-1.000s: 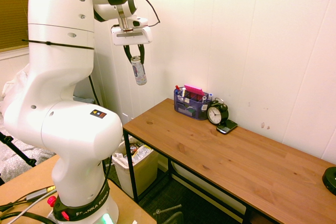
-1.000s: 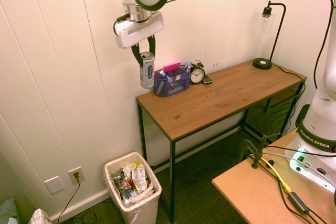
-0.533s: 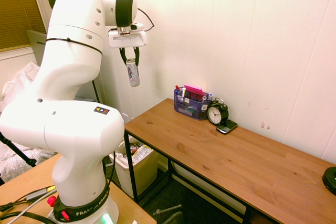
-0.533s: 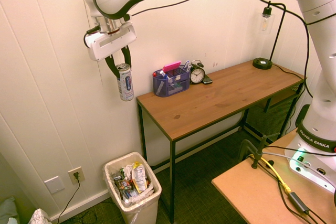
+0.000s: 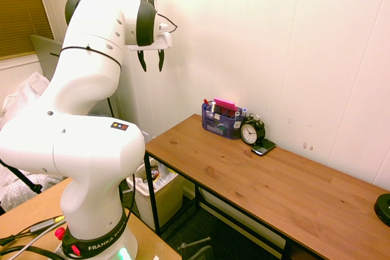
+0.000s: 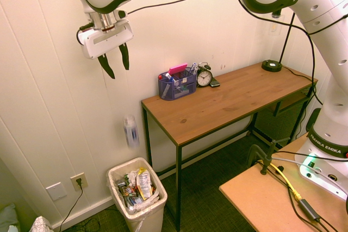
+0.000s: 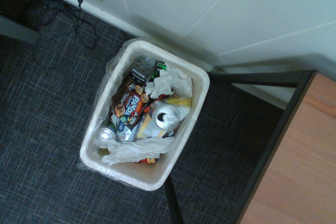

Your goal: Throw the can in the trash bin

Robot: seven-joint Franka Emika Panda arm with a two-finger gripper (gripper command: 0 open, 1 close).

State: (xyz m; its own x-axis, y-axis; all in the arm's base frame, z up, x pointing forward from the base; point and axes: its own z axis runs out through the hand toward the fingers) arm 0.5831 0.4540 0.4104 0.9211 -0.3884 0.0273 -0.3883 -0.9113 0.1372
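Note:
My gripper (image 5: 152, 60) is open and empty, high up by the wall to the left of the table; in the second exterior view the gripper (image 6: 115, 62) hangs straight above the trash bin (image 6: 145, 218). The can (image 6: 130, 131) is in free fall, a pale blur midway between the fingers and the bin. In the wrist view the can (image 7: 167, 118) shows end-on, pull-tab top up, over the cream bin (image 7: 202, 85), which has a white liner and is full of wrappers and paper. In the first exterior view the can is hidden and the bin (image 5: 168, 200) stands under the table's end.
The wooden table (image 6: 234, 99) stands to the right of the bin, with a purple organizer box (image 6: 177, 86), a black alarm clock (image 6: 204, 77) and a lamp (image 6: 270, 64) along the wall. A wall outlet (image 6: 79, 181) sits left of the bin. Other cans (image 7: 105, 136) lie in the bin.
The gripper moved left, past the table's end to above the bin, then opened. The can left the fingers and is dropping toward the bin.

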